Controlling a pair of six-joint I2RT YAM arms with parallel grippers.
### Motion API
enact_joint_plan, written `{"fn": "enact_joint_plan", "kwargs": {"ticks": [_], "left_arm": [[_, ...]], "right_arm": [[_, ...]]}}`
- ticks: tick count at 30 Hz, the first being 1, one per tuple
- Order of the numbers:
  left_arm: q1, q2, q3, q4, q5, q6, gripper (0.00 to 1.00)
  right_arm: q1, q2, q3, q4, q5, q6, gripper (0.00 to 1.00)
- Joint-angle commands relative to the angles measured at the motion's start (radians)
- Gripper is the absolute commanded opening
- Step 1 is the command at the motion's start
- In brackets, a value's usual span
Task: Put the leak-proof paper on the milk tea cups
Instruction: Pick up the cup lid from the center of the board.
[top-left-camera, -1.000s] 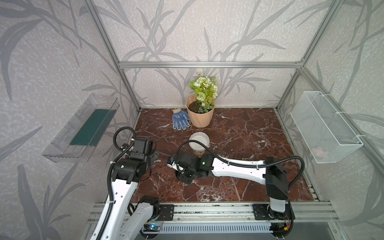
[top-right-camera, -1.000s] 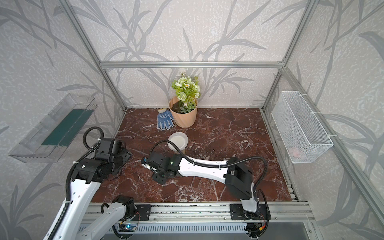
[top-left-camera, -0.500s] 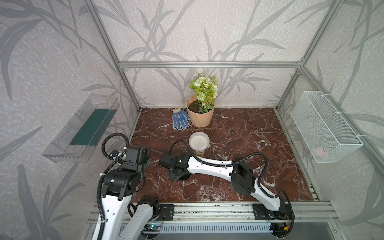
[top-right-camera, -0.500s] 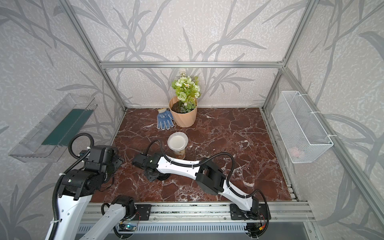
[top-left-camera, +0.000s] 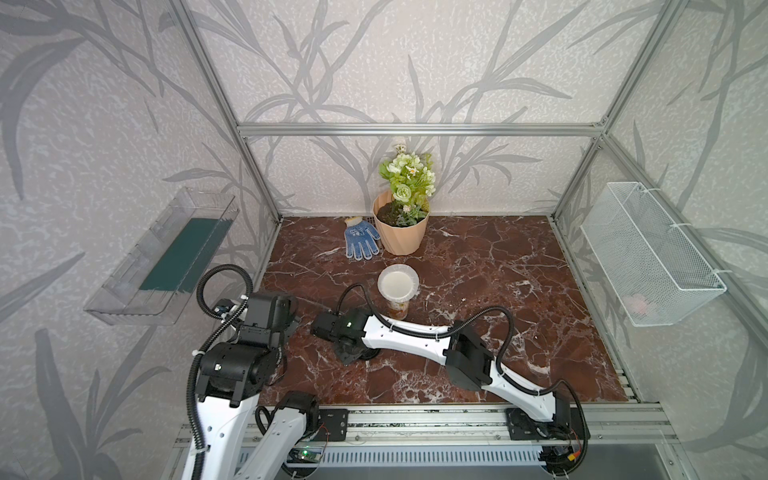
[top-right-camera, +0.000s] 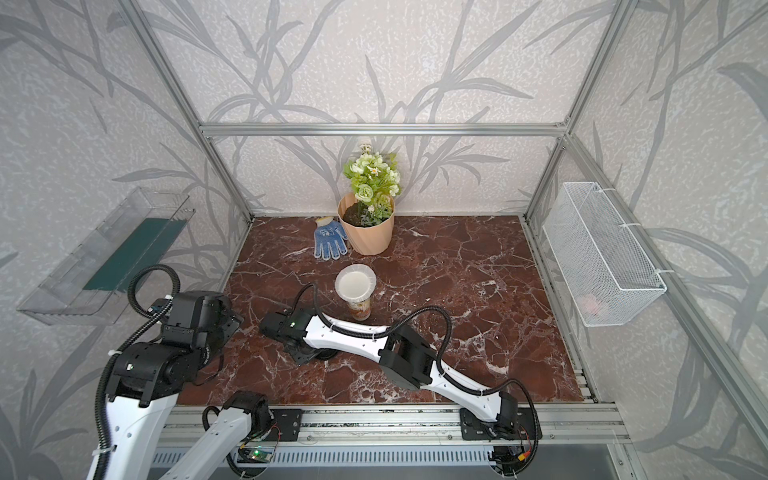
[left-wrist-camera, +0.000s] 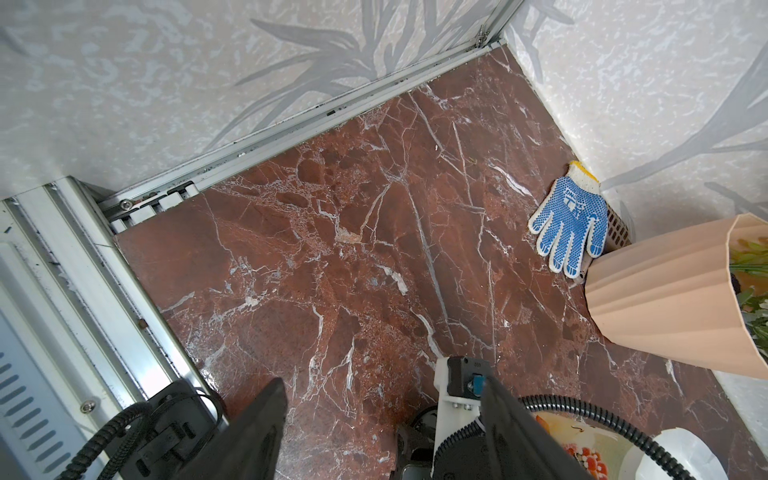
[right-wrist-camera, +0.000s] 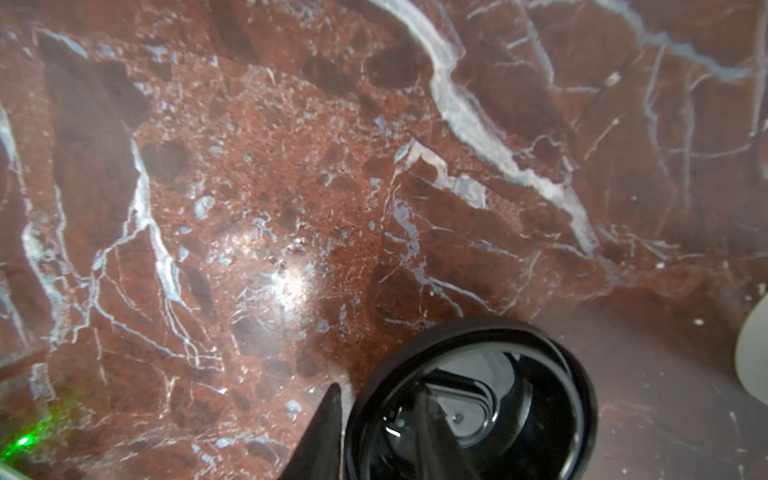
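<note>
Rim of black lid (right-wrist-camera: 478, 328) lies between the fingers of right gripper (right-wrist-camera: 378, 403); I cannot tell its grip; left gripper (left-wrist-camera: 384, 384) stands apart, drawn back since earlier.

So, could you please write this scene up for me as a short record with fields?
cup: white paper cup, upright, mid-table
paper: translucent round sheet, lying over the cup's rim
black lid: on the marble table, on the robot's side of the cup
right gripper: low at the black lid, one finger outside its rim; grip unclear
left gripper: open, empty, above the table
back wall: flower pot, blue glove beside it
</note>
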Motion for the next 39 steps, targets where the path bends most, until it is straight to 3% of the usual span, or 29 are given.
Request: {"fn": "enact_joint_plan", "kwargs": {"ticks": [1,16,21,24,28,32,36,37,39], "left_arm": [[0.004,-0.006,0.026,-0.044,-0.048,0.014,0.74],[0.005,0.002,0.056,-0.047,-0.068,0.050,0.74],[0.005,-0.006,0.052,0.020,-0.043,0.157,0.74],[0.004,-0.029,0.022,0.135,0.009,0.289,0.74],[0.004,-0.147,-0.117,0.463,0.211,0.574,0.73],[0.003,-0.279,-0.272,0.761,0.451,0.761,0.71],[0.003,-0.309,-0.377,1.009,0.814,0.837,0.73],[0.002,-0.298,-0.409,1.106,0.924,0.845,0.78],[-0.004,-0.266,-0.445,1.249,1.055,0.796,0.79]], "right_arm": [[0.010,0.042,0.055,-0.073,0.022,0.017,0.29],[0.011,0.024,0.068,-0.077,0.001,0.015,0.12],[0.008,-0.081,0.066,-0.077,-0.017,0.017,0.06],[-0.009,-0.183,0.050,-0.084,-0.059,0.033,0.02],[-0.078,-0.396,-0.075,-0.022,-0.250,0.080,0.01],[-0.224,-0.695,-0.423,0.281,-0.607,0.205,0.00],[-0.377,-0.893,-0.671,0.516,-0.838,0.343,0.00],[-0.405,-0.926,-0.718,0.573,-0.891,0.377,0.00],[-0.452,-0.975,-0.786,0.672,-0.961,0.445,0.00]]}}
